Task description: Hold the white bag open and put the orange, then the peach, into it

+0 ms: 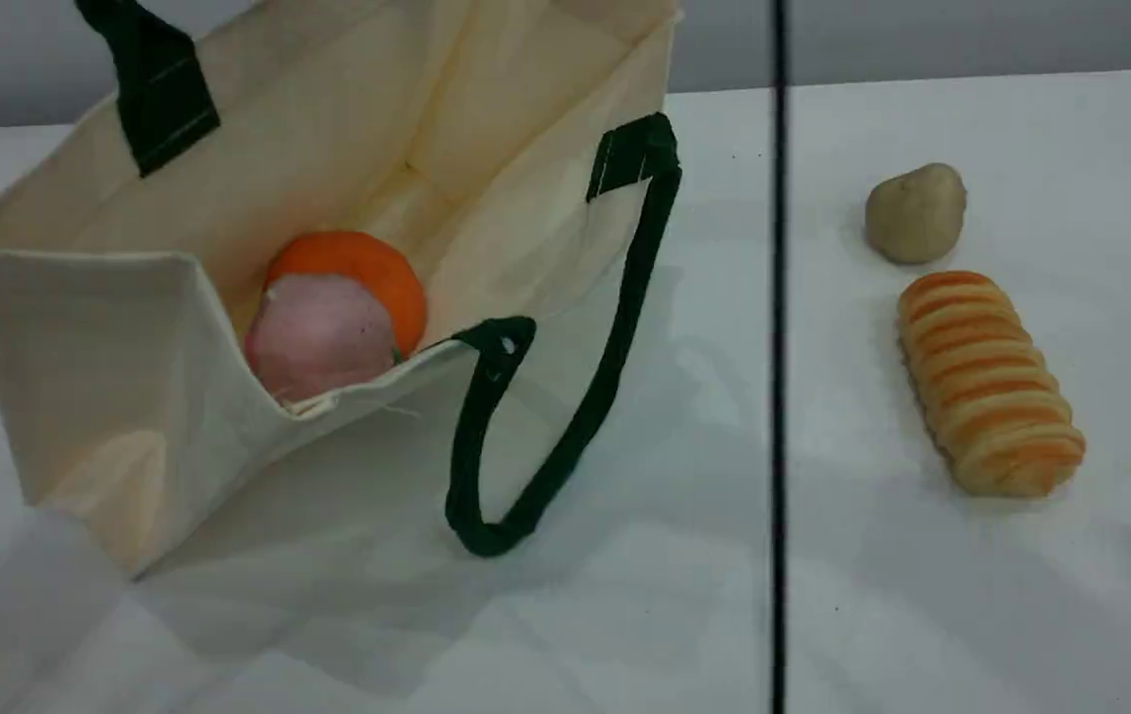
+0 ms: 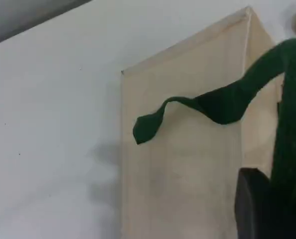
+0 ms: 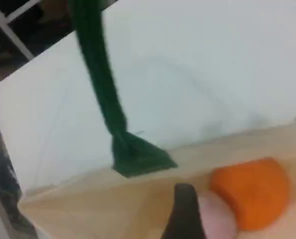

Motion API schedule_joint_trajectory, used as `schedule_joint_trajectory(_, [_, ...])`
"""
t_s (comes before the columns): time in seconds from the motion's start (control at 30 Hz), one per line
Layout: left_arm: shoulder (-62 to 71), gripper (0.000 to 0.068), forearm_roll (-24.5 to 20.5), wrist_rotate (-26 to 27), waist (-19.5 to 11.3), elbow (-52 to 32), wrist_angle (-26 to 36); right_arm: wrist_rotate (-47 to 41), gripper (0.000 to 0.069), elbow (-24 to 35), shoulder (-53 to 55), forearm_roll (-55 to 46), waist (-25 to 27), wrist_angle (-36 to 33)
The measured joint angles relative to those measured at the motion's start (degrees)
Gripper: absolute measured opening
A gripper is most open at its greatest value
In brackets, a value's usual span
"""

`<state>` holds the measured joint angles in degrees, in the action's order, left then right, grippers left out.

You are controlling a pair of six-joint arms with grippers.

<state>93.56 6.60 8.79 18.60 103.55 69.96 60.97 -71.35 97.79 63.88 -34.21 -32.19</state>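
The white bag point(image 1: 109, 367) stands open on the left of the table. The orange point(image 1: 367, 268) lies inside it, with the peach point(image 1: 317, 337) resting against its front. The far green handle point(image 1: 154, 89) is pulled up out of the top of the scene view. In the left wrist view that strap point(image 2: 287, 124) runs down beside my left gripper's dark fingertip point(image 2: 252, 209), which is shut on it above the bag's side point(image 2: 183, 164). One right fingertip point(image 3: 185, 209) hangs just above the peach point(image 3: 215, 219) and the orange point(image 3: 255, 191); its other finger is hidden. The near handle point(image 1: 615, 337) droops onto the table.
A beige potato point(image 1: 916, 213) and a striped bread loaf point(image 1: 987, 382) lie on the right half of the table. A dark cable hangs in front of the scene camera. Neither arm shows in the scene view.
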Motion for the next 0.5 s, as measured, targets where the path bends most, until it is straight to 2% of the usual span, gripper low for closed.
schedule_joint_trajectory(0.3, [0.7,0.0064,1.5,1.1,0.0,0.0,-0.1,-10.2,0.0514,0.0,-8.9,-8.9,8.0,-9.0])
schedule_joint_trajectory(0.5, [3.6,0.0074,5.3,1.1,0.0,-0.1,-1.2,-11.8,0.0514,0.0,-11.9,-11.0,8.5,-10.6])
